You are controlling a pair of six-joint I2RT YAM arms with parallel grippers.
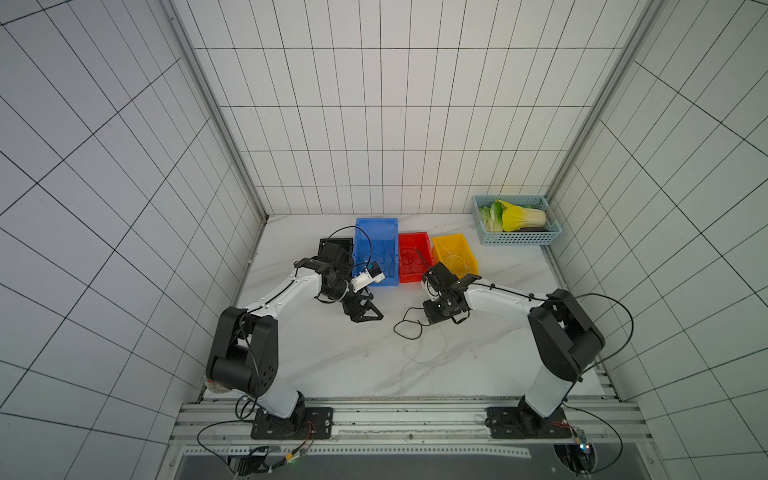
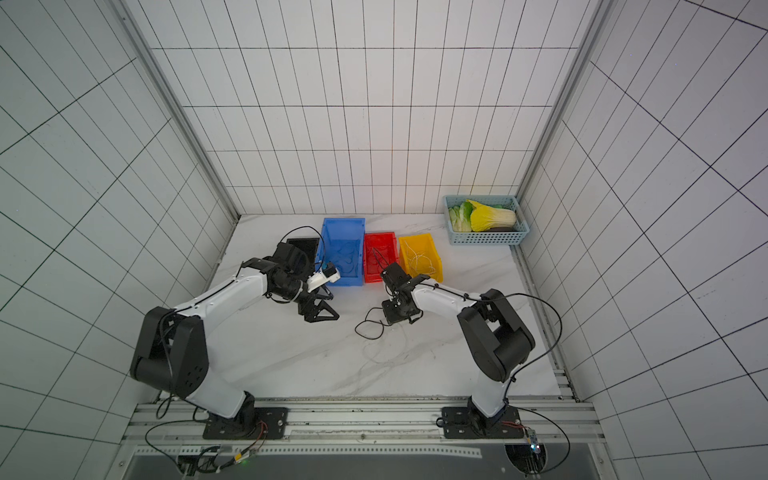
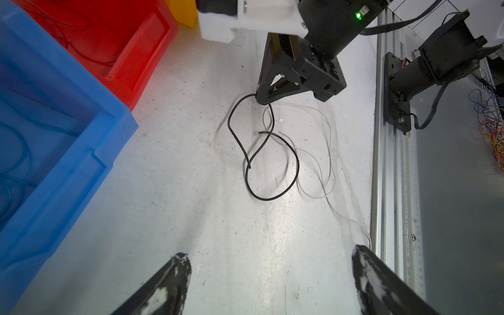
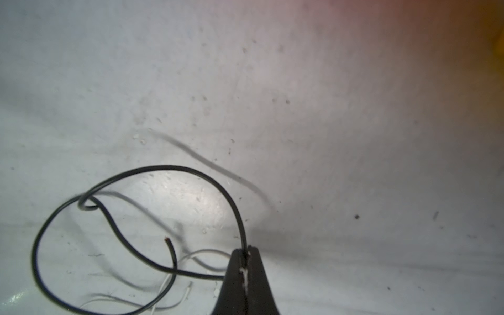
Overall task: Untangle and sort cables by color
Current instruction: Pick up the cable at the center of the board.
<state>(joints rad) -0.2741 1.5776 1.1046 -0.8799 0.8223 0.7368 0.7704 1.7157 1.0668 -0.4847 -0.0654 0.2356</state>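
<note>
A black cable (image 4: 136, 174) lies in loops on the white table, and my right gripper (image 4: 246, 249) is shut on it partway along. In both top views that gripper (image 1: 428, 324) points down at the table with the black loops (image 1: 405, 330) (image 2: 369, 328) just to its left. A thin white cable (image 3: 326, 152) lies tangled under and beside the black cable (image 3: 272, 174). My left gripper (image 3: 270, 253) is open and empty, low over bare table short of the cables, and shows in a top view (image 1: 365, 312) in front of the blue bin.
At the back stand a blue bin (image 1: 376, 221), a red bin (image 1: 428, 266) and a yellow bin (image 1: 446, 242), each holding thin cables. A black bin (image 2: 305, 245) sits left of the blue one. A pale basket (image 1: 517, 239) with cabbage is at the back right.
</note>
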